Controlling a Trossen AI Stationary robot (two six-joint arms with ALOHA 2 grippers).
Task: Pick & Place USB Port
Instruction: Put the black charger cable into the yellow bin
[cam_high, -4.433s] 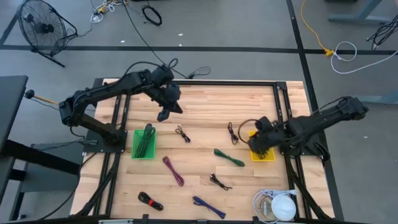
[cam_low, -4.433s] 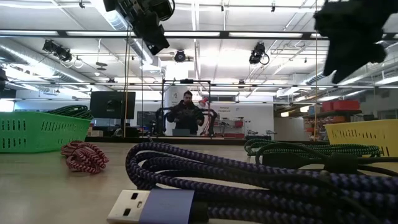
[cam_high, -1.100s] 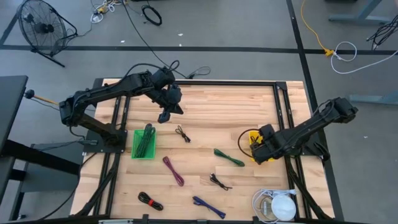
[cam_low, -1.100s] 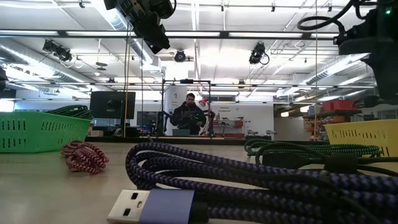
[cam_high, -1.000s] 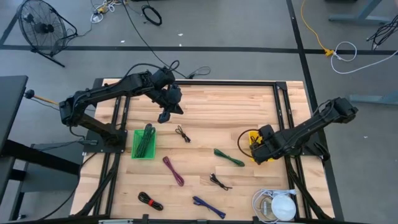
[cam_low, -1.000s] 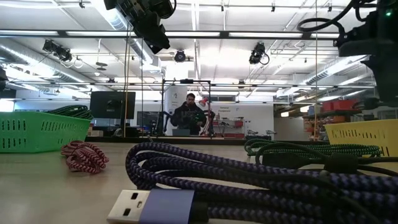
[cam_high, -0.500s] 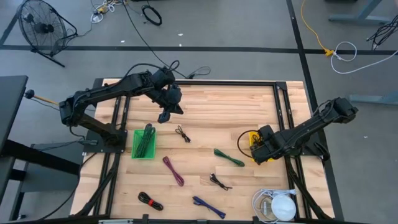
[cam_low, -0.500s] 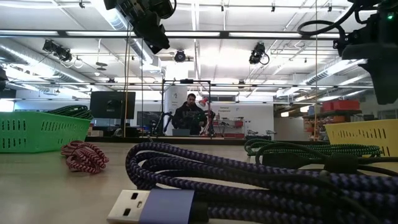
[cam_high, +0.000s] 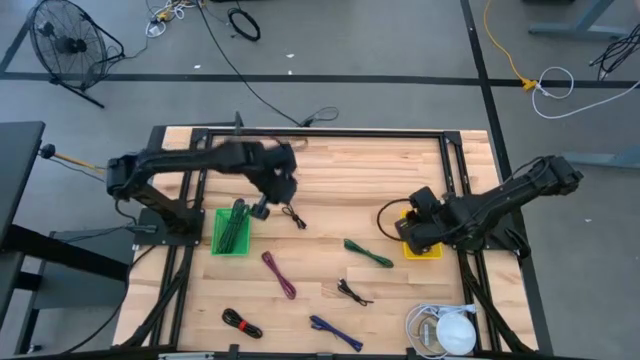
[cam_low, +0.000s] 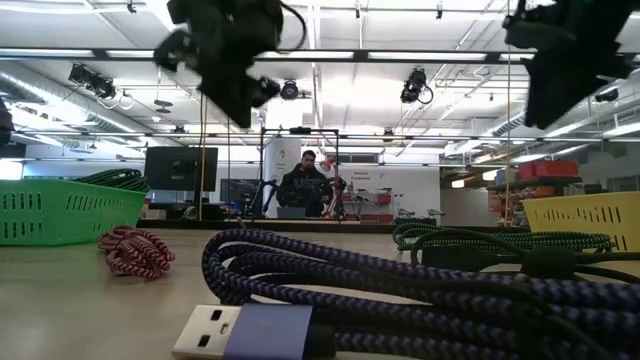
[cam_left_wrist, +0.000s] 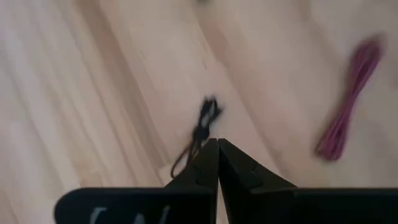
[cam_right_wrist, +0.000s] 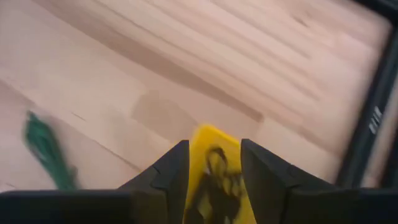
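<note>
My left gripper (cam_high: 262, 209) (cam_left_wrist: 217, 149) is shut and hovers over the table, just short of a small black USB cable (cam_high: 293, 215) (cam_left_wrist: 202, 124) that lies flat on the wood. The green bin (cam_high: 230, 231) holding green cables sits beside it. My right gripper (cam_high: 412, 231) (cam_right_wrist: 214, 163) is open above the yellow bin (cam_high: 424, 248) (cam_right_wrist: 214, 140). A black cable (cam_right_wrist: 217, 180) lies inside that bin, between the fingers as seen from the right wrist. Neither gripper holds anything.
Loose cables lie on the table: green (cam_high: 368, 253), maroon (cam_high: 280, 275) (cam_left_wrist: 348, 106), black (cam_high: 352, 292), black-and-red (cam_high: 242, 323) and purple (cam_high: 335, 332) (cam_low: 400, 290). A white coiled item (cam_high: 445, 330) sits at the near right corner. A person shows far behind the table.
My left arm has moved a little way toward the near side and down, ending by the small black cable next to the green bin. My right gripper has stayed at about the same height above the yellow bin and shifted slightly toward the far edge.
</note>
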